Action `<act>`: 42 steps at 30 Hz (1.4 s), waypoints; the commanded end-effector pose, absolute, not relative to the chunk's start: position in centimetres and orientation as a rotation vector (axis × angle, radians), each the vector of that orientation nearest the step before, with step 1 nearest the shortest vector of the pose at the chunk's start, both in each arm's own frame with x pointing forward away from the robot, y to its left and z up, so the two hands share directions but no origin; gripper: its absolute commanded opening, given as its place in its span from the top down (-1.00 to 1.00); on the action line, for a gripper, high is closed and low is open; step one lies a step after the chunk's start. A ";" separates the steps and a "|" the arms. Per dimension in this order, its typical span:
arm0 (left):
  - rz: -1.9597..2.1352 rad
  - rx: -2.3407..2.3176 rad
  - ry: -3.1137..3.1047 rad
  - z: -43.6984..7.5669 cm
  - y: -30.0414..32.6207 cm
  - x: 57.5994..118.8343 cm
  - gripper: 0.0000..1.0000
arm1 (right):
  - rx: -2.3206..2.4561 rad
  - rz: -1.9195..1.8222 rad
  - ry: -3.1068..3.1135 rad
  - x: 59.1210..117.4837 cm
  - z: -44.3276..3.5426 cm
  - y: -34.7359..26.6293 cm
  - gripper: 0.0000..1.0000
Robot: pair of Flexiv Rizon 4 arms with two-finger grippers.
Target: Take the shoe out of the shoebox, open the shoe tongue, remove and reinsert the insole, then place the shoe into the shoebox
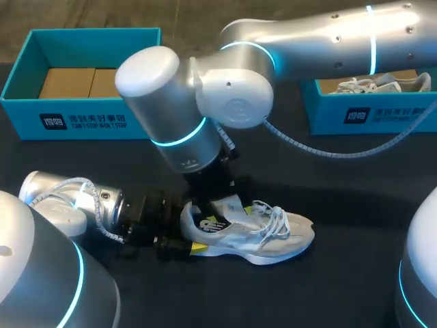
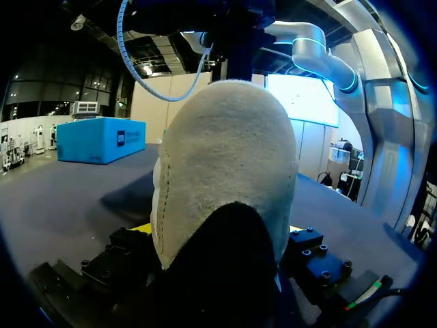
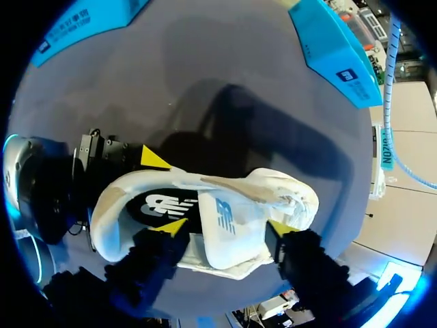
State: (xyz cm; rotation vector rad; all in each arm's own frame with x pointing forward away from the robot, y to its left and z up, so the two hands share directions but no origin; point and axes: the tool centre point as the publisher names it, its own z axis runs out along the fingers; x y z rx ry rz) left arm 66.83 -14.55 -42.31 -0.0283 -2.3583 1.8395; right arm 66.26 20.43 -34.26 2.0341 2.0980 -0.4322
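A white sneaker (image 1: 273,232) stands upright on the dark table, toe toward the right. My left gripper (image 1: 188,237) comes in low from the left and is shut on the heel, which fills the left wrist view (image 2: 225,164) between its fingers. One of its yellow fingertips (image 3: 153,158) shows beside the heel in the right wrist view. My right gripper (image 3: 225,227) reaches down over the shoe's opening and is shut on the raised white tongue (image 3: 225,236), one tip against each edge. The dark insole (image 3: 164,205) shows inside the shoe.
A teal shoebox (image 1: 82,119) with brown cardboard inside stands at the back left. A second teal box (image 1: 369,113) at the back right holds another white shoe (image 1: 382,83). A white cable (image 1: 328,152) hangs from my right arm toward that box.
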 end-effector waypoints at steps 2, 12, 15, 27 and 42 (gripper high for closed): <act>1.838 -0.027 -2.360 -42.7 -14.6 66.7 1.00 | 2.379 -0.368 1.575 66.1 -34.6 21.0 -0.15; 1.838 -0.027 -2.360 -42.7 -14.6 66.7 1.00 | 2.410 -0.358 1.563 66.2 -34.8 20.3 0.07; 1.838 -0.027 -2.360 -42.7 -14.6 66.7 1.00 | 2.426 -0.349 1.548 66.2 -34.7 19.9 0.18; 1.838 -0.027 -2.360 -42.7 -14.6 66.7 1.00 | 2.479 -0.265 1.492 65.6 -33.0 18.2 1.00; 1.838 -0.027 -2.360 -42.7 -14.6 66.7 1.00 | 2.673 0.040 1.393 65.3 -30.5 12.0 1.00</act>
